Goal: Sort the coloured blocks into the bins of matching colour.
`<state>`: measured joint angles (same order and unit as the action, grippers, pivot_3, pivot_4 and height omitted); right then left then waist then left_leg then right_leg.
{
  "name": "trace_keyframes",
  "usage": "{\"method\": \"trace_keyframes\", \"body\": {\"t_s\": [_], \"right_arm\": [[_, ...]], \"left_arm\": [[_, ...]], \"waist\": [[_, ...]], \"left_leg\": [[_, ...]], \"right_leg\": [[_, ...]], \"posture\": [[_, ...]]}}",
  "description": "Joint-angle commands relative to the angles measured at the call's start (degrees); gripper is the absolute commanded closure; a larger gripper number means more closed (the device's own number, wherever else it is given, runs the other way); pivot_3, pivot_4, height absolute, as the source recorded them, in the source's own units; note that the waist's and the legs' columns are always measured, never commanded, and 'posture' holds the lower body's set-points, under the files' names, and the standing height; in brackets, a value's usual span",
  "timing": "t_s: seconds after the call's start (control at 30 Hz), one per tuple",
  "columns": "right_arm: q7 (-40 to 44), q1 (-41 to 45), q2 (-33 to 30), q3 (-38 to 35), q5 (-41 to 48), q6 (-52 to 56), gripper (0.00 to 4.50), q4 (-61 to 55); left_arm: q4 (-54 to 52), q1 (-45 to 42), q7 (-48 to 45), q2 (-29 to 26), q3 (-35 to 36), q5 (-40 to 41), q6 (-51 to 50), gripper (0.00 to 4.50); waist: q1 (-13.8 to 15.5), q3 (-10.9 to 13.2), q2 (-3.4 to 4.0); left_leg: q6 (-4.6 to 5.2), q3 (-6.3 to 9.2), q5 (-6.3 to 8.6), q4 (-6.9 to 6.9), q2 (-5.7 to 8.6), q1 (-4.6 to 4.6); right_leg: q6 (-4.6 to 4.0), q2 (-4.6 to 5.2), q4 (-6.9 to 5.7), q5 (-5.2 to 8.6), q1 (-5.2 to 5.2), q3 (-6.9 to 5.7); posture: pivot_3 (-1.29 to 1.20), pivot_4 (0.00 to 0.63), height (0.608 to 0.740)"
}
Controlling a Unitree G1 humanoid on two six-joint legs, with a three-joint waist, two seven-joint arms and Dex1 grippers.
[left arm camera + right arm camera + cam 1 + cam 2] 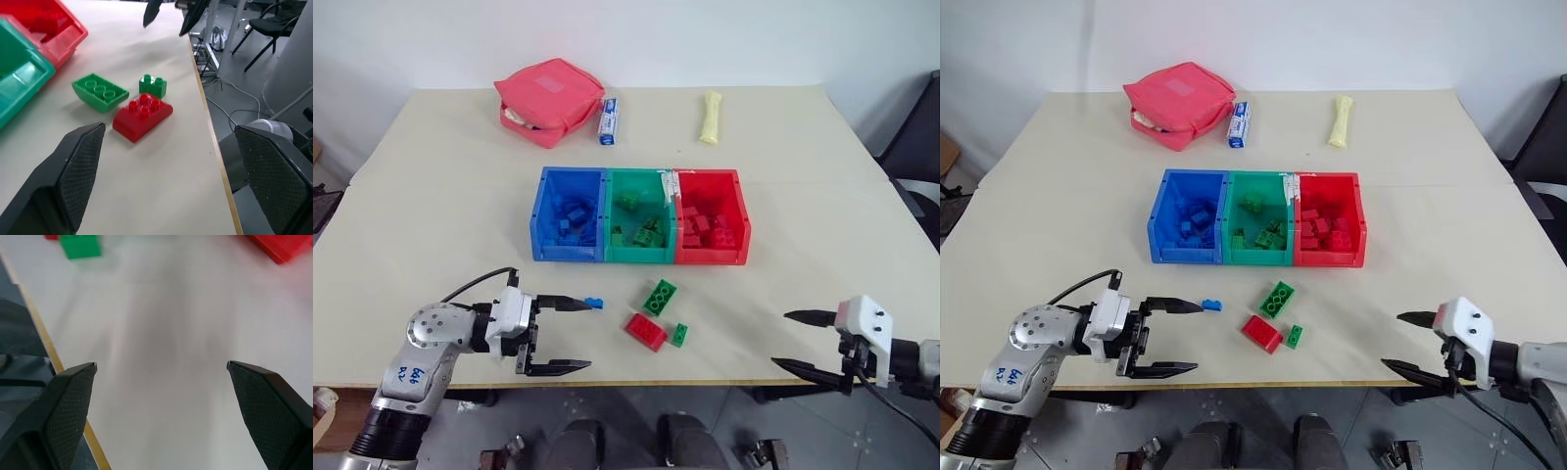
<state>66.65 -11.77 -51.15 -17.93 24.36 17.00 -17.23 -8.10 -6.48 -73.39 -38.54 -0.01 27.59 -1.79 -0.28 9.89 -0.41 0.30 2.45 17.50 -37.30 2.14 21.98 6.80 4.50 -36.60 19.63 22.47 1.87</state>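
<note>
- Three joined square open-topped plastic bins sit mid-table in a row: blue bin (pixel 570 214) at 9 o'clock end, green bin (pixel 640 215) centre, red bin (pixel 711 216) at 3 o'clock end. Each holds studded bricks of its own colour.
- Loose on the beige table (pixel 431 225), at 6 o'clock of the bins: green studded plastic brick w/ round studs (pixel 659 296), red studded plastic brick (pixel 646 331), small green studded brick (pixel 678 335), tiny blue studded brick (pixel 594 303).
- Red brick and small green brick lie just beside each other; larger green brick near, at their 12 o'clock. Blue brick apart, at 9 o'clock of that group.
- Left gripper (pixel 570 335), two black fingers, spread wide, nothing between them. Upper fingertip right at the blue brick; can't tell if touching.
- Right gripper (pixel 801 341) near table's front edge, at 3 o'clock of the loose bricks, well apart; fingers wide apart, empty.
- Far side of table: pink-red zipped fabric pouch (pixel 548 100), blue-and-white tube (pixel 608 120) just beside it, yellow roll (pixel 710 117) at 3 o'clock of the tube.
</note>
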Motion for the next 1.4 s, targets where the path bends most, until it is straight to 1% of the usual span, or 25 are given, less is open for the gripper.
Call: {"method": "trace_keyframes", "body": {"t_s": [0.03, 0.13, 0.2, 0.3, 0.4, 0.5, 0.57, 0.6, 0.63, 0.73, 0.77, 0.8, 0.93, 1.03, 1.13, 1.23, 1.37, 1.4], "right_arm": [[-2.68, 6.10, 0.45, 7.83, 1.98, 7.70, 0.03, -6.47], [-5.50, 14.36, 3.57, 15.90, 0.27, 11.26, 0.03, -6.19], [-6.54, 17.56, 4.98, 19.62, -0.81, 13.10, 0.03, -5.48], [-7.94, 20.27, 6.58, 24.83, -4.13, 12.97, 0.03, -3.83], [-9.22, 21.55, 8.78, 27.59, -5.14, 13.60, 0.03, -2.47], [-9.28, 20.95, 9.18, 29.46, -5.23, 14.72, 0.63, -3.71], [-9.67, 19.83, 9.19, 29.47, -4.76, 15.04, 1.24, -5.01], [-9.76, 19.24, 9.04, 29.22, -4.51, 15.12, 1.62, -5.56], [-9.90, 18.66, 8.90, 28.74, -4.28, 15.13, 1.88, -6.04], [-9.72, 17.57, 8.47, 26.24, -2.39, 15.33, 2.94, -7.20], [-9.87, 17.62, 8.39, 25.21, -1.61, 15.75, 3.01, -7.37], [-10.14, 17.83, 8.50, 24.32, -1.42, 15.19, 3.01, -7.37], [-13.52, 22.76, 12.42, 20.44, 1.98, 16.14, 3.01, -6.85], [-15.38, 29.40, 15.94, 19.81, 5.38, 19.40, 3.01, -6.37], [-18.00, 37.21, 19.68, 20.65, 6.62, 22.69, 3.01, -3.66], [-21.27, 48.47, 24.36, 23.68, -0.35, 17.01, 3.01, 8.72], [-24.34, 57.38, 29.62, 24.89, -5.40, 11.45, 3.01, 21.59], [-25.12, 58.88, 30.72, 24.51, -5.78, 11.60, 2.66, 24.07]], "left_arm": [[-0.24, -0.01, 0.89, 0.23, 1.32, -0.22, 1.59, 0.00], [-0.92, 1.11, 2.12, 0.38, 1.71, -0.65, 2.03, 0.00], [-2.10, 2.16, 3.39, 0.52, 2.15, -0.53, 1.62, 0.00], [-3.60, 4.24, 5.69, 0.82, 3.22, -0.03, 0.72, 0.00], [-4.75, 6.49, 6.75, 0.51, 3.89, 0.06, 0.64, 0.00], [-5.08, 7.28, 7.64, 0.29, 4.69, 0.07, 0.58, 0.00], [-4.84, 7.09, 8.23, 0.37, 5.11, 0.16, 0.50, 0.00], [-4.66, 6.90, 8.43, 0.44, 5.21, 0.15, 0.53, 0.00], [-4.47, 6.71, 8.68, 0.55, 5.34, 0.15, 0.58, 0.00], [-4.41, 6.33, 9.90, 1.52, 5.91, 1.02, 0.40, 0.00], [-4.63, 6.18, 11.14, 2.37, 6.34, 1.65, 0.06, 0.00], [-4.97, 6.11, 12.47, 3.23, 6.81, 2.21, -0.37, 0.00], [-6.63, 7.11, 17.45, 5.80, 9.10, 3.48, -2.44, 0.00], [-7.52, 8.61, 20.41, 6.81, 11.54, 4.46, -3.84, 0.00], [-7.75, 10.22, 22.66, 7.49, 14.18, 5.16, -4.30, 0.00], [-7.20, 13.43, 24.73, 7.82, 18.53, 4.10, -1.98, 0.00], [-7.72, 17.08, 24.46, 7.28, 20.70, 3.76, -1.02, 0.00], [-7.92, 17.56, 24.45, 7.23, 20.96, 3.65, -0.83, 0.00]], "waist": [[-0.01, 0.00, 0.00], [0.07, 0.00, -0.01], [0.23, 0.00, 0.00], [0.51, 0.00, -0.01], [0.37, 0.00, -0.02], [0.23, 0.00, -0.01], [0.22, -0.01, -0.03], [0.23, -0.01, -0.02], [0.25, -0.01, -0.03], [0.26, -0.01, -0.02], [0.26, -0.01, -0.02], [0.25, -0.01, -0.02], [0.00, 0.00, -0.03], [-0.10, -0.01, -0.03], [-0.19, 0.00, -0.03], [-0.50, -0.01, -0.04], [-0.47, -0.01, -0.04], [-0.36, -0.01, -0.04]], "left_leg": [[-0.03, 0.01, -0.01, 0.00, 0.00, 0.00], [-0.09, 0.07, -0.04, -0.02, 0.00, 0.02], [-0.12, 0.07, -0.06, -0.01, 0.02, 0.08], [-0.11, 0.19, -0.03, -0.01, 0.05, 0.17], [-0.08, 0.18, 0.01, -0.03, 0.06, 0.19], [-0.09, 0.15, 0.00, -0.02, 0.06, 0.18], [-0.12, 0.17, -0.02, -0.02, 0.03, 0.16], [-0.12, 0.17, -0.02, -0.01, 0.03, 0.14], [-0.10, 0.17, -0.01, 0.00, 0.03, 0.12], [-0.10, 0.18, -0.01, -0.02, 0.04, 0.12], [-0.10, 0.18, -0.01, -0.02, 0.04, 0.12], [-0.09, 0.17, -0.01, -0.02, 0.04, 0.12], [-0.11, 0.17, -0.02, -0.03, 0.03, 0.13], [-0.17, 0.15, -0.04, 0.00, 0.00, 0.11], [-0.19, 0.14, -0.05, 0.01, 0.01, 0.13], [-0.19, 0.13, -0.05, -0.03, 0.03, 0.13], [-0.21, 0.17, -0.07, 0.05, 0.05, 0.14], [-0.22, 0.16, -0.07, 0.06, 0.06, 0.17]], "right_leg": [[0.00, 0.00, 0.00, 0.00, 0.01, 0.00], [0.00, 0.01, 0.02, 0.00, 0.02, -0.03], [0.00, 0.03, 0.05, 0.00, 0.07, -0.04], [0.00, 0.06, 0.08, 0.00, 0.11, -0.11], [0.00, 0.07, 0.14, 0.00, 0.10, -0.10], [0.01, 0.06, 0.13, 0.00, 0.10, -0.09], [0.00, 0.03, 0.12, 0.00, 0.08, -0.11], [0.00, 0.03, 0.10, 0.00, 0.08, -0.11], [-0.01, 0.04, 0.08, 0.00, 0.07, -0.11], [0.00, 0.05, 0.08, 0.00, 0.05, -0.11], [0.00, 0.05, 0.09, 0.00, 0.05, -0.11], [0.00, 0.05, 0.09, 0.00, 0.05, -0.10], [0.00, 0.02, 0.06, 0.00, 0.08, -0.10], [0.00, -0.02, -0.03, 0.00, 0.13, -0.08], [0.00, -0.01, -0.10, 0.00, 0.19, -0.07], [0.00, 0.01, -0.15, 0.00, 0.21, -0.08], [-0.03, 0.03, -0.18, 0.02, 0.30, -0.15], [-0.04, 0.03, -0.21, 0.02, 0.33, -0.14]], "posture": [[0.00, 0.150, 0.740], [0.00, 0.150, 0.740], [0.00, 0.150, 0.740], [0.00, 0.150, 0.740], [0.00, 0.150, 0.740], [0.00, 0.150, 0.740], [0.00, 0.150, 0.740], [0.00, 0.150, 0.740], [0.00, 0.150, 0.740], [0.00, 0.150, 0.740], [0.00, 0.150, 0.740], [0.00, 0.150, 0.740], [0.00, 0.150, 0.740], [0.00, 0.150, 0.740], [0.00, 0.150, 0.740], [0.00, 0.150, 0.740], [0.00, 0.150, 0.740], [0.00, 0.150, 0.740]]}}
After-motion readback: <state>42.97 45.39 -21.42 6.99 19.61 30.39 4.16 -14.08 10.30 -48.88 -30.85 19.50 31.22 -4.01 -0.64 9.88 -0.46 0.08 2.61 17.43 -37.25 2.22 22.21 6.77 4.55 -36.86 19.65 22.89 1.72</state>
